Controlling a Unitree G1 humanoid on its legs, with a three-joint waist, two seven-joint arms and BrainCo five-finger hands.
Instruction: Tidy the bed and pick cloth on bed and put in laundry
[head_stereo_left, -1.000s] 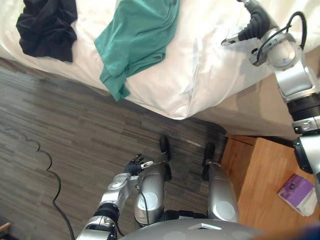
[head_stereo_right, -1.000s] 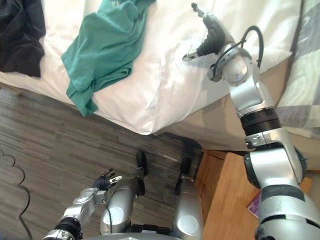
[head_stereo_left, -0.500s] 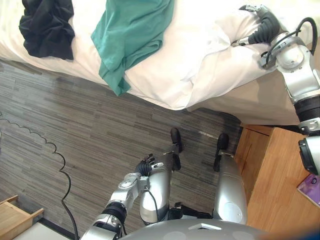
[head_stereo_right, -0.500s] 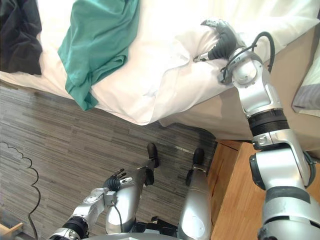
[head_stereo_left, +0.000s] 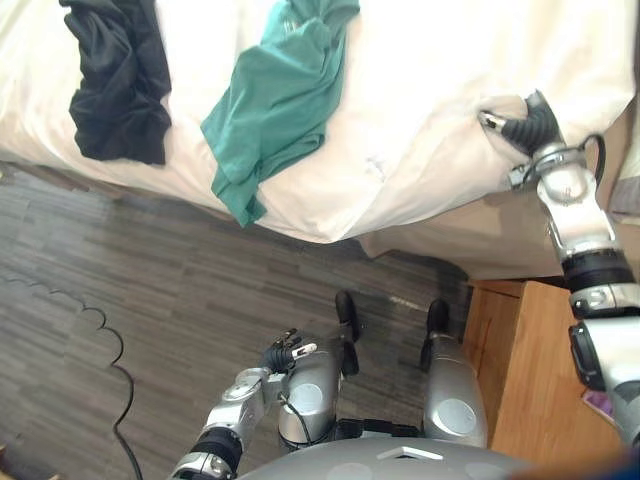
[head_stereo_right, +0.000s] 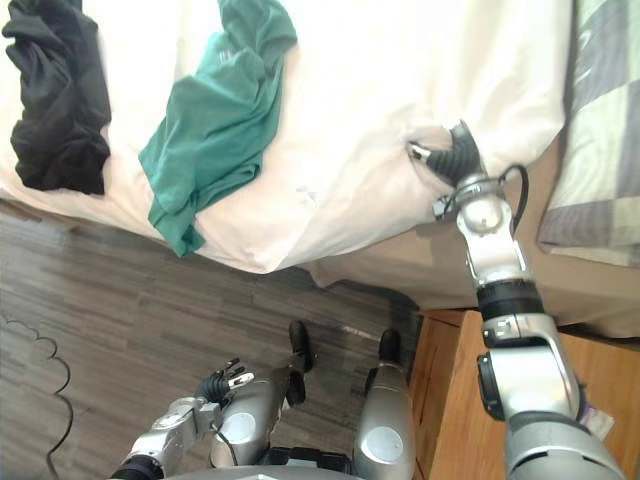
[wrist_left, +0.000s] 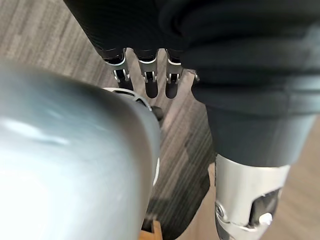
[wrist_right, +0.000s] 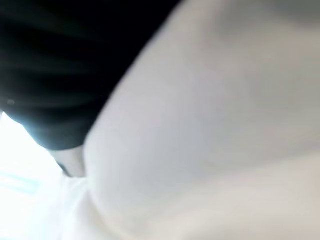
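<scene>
now | right robot hand (head_stereo_right: 455, 155) at white duvet (head_stereo_right: 400, 80), grip cannot tell | green cloth (head_stereo_right: 215, 125) well apart | left robot hand (head_stereo_right: 222, 382) relaxed

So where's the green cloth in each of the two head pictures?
Left eye view: the green cloth is upper middle, on the white bed, reaching its near edge.
Right eye view: it is upper left of middle.
Shared landmark: the black cloth lying to its left on the bed.

You're looking at a white bed sheet (head_stereo_left: 440, 80) carrying a teal cloth (head_stereo_left: 280, 100) and a black cloth (head_stereo_left: 120, 85). The floor (head_stereo_left: 150, 270) is showing grey streaked planks, the cover (head_stereo_right: 605, 130) pale green-grey checks, the cabinet (head_stereo_left: 520, 380) orange-brown wood.
</scene>
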